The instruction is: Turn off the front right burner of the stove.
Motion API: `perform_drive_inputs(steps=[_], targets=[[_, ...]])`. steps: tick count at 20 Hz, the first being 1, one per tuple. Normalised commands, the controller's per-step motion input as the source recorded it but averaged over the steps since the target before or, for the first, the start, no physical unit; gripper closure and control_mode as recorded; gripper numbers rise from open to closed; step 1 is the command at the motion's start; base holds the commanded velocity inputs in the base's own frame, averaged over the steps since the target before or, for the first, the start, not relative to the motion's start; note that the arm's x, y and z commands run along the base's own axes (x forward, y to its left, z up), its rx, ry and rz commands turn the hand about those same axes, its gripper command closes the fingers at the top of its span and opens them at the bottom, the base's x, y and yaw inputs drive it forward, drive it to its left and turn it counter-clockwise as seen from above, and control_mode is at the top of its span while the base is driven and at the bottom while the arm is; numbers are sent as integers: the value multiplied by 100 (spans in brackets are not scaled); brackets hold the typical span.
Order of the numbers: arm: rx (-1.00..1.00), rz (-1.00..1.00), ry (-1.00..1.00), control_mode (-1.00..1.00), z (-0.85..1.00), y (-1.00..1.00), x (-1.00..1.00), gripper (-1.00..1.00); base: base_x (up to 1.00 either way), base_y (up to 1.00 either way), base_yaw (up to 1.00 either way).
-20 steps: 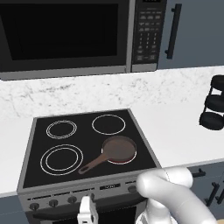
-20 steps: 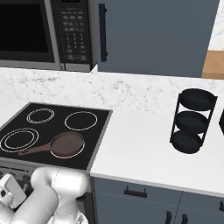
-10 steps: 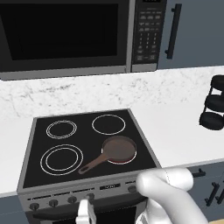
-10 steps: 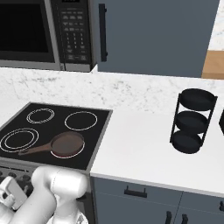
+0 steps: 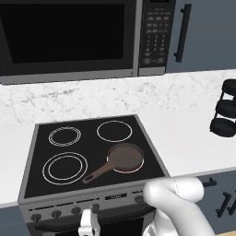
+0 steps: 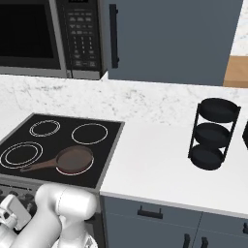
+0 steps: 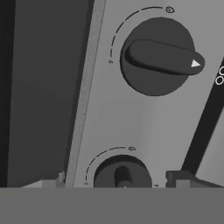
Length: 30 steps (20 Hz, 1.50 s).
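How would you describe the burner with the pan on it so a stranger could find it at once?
Start at the stove below the microwave. On its black glass, find the front right burner, nearest the white counter. Unlike the other three rings, it sits under a brown skillet.

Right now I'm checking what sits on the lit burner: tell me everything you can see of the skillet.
The skillet is a small round pan, dull reddish brown, shallow and empty. Its straight handle points toward the stove's front left, ending near the large double-ring burner. It rests flat on the front right burner, whose reddish glow shows at its near edge. Nothing else touches it.
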Motion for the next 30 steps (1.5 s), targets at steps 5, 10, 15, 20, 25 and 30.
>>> perform_drive_inputs(steps=[5, 10, 15, 20, 25, 30], targets=[[0, 0, 0, -100, 12, -1, 0, -100, 0, 0, 0], [0, 0, 0, -100, 0, 0, 1, -100, 0, 0, 0], [0, 1, 0, -100, 0, -11, 2, -100, 0, 0, 0], [0, 1, 0, -100, 0, 0, 0, -100, 0, 0, 0], [0, 1, 0, -100, 0, -1, 5, -100, 0, 0, 0], [0, 0, 0, -100, 0, 0, 0, -100, 0, 0, 0]])
